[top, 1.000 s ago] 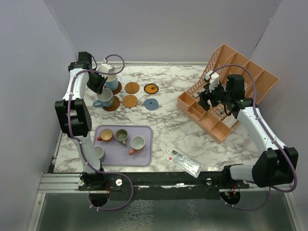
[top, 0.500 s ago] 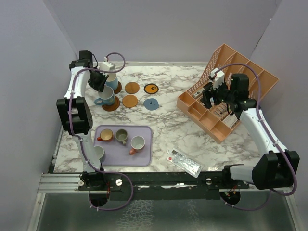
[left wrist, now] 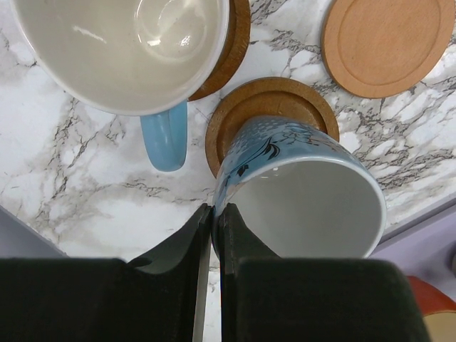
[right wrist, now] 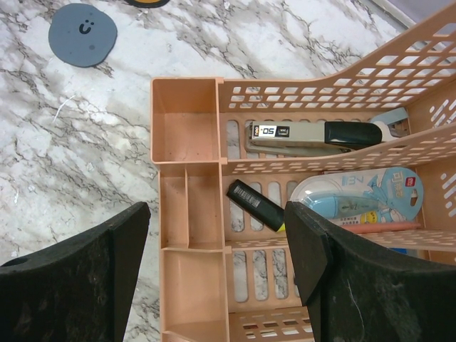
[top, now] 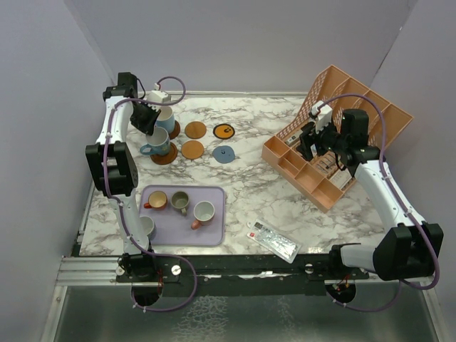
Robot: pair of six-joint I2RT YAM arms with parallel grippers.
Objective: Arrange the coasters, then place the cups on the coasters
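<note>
Two dark brown coasters are lying at the upper left of the marble surface (top: 249, 182). The left gripper (left wrist: 214, 214) is holding its jaws pressed almost together on the rim of the patterned cup (left wrist: 274, 146), one finger seemingly inside the cup and one outside. That cup is on the near brown coaster. The light blue cup (top: 157, 144) is standing on the far brown coaster, just above the patterned cup in the overhead frame. To their right, two tan coasters (top: 195, 130), the orange marked coaster (top: 224, 131) and the grey-blue coaster (top: 224, 154) are lying bare. At the lower left, the lavender tray (top: 214, 231) is carrying the orange cup (top: 157, 200), the olive cup (top: 179, 201) and the salmon-handled cup (top: 204, 211), while a grey-white cup (top: 146, 226) is sitting just inside its left edge. At the right of the frame, the right gripper (right wrist: 217, 210) is hanging with its jaws spread wide above the orange organiser (right wrist: 185, 107), which is holding a stapler (right wrist: 313, 133).
</note>
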